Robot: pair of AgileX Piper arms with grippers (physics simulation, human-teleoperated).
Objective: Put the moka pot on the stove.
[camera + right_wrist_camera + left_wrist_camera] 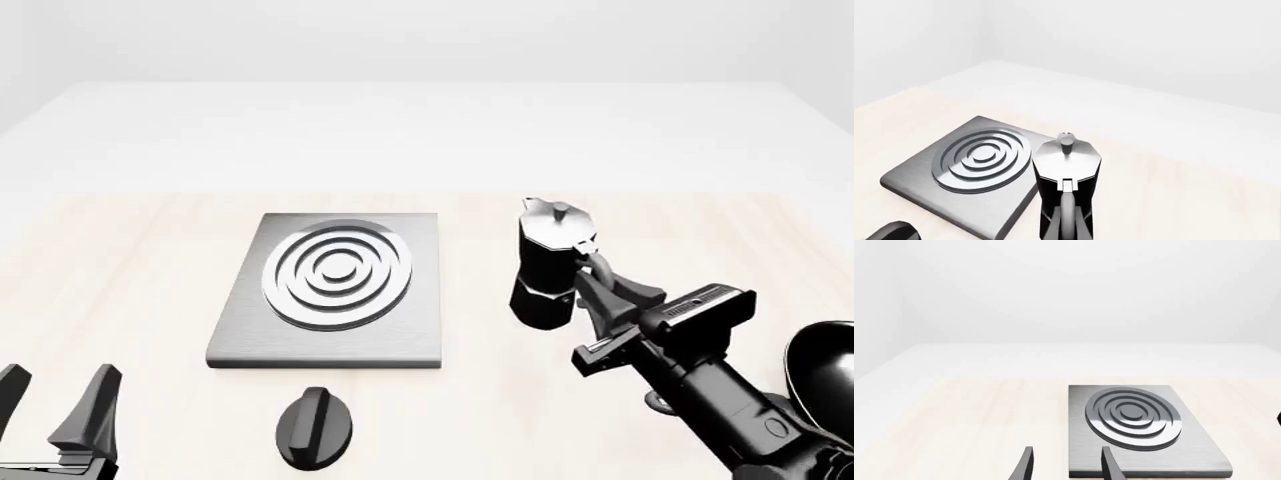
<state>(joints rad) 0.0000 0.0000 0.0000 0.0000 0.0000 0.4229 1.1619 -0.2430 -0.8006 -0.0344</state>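
The moka pot [541, 265] is a black faceted pot with a silver lid, and it stands upright just right of the stove [334, 290]. The stove is a grey slab with concentric burner rings. My right gripper [597, 288] reaches in from the lower right and its fingers close around the pot's black side handle. In the right wrist view the pot [1066, 170] fills the centre, its handle runs between the fingers, and the stove [967, 170] lies beside it. My left gripper [54, 400] is open and empty at the near left. The left wrist view shows its fingers [1026, 462] in front of the stove [1141, 430].
A black oval knob [316, 428] lies on the table in front of the stove's near edge; it also shows in the right wrist view [891, 232]. A round black pan [821, 360] sits at the right edge, behind my right arm.
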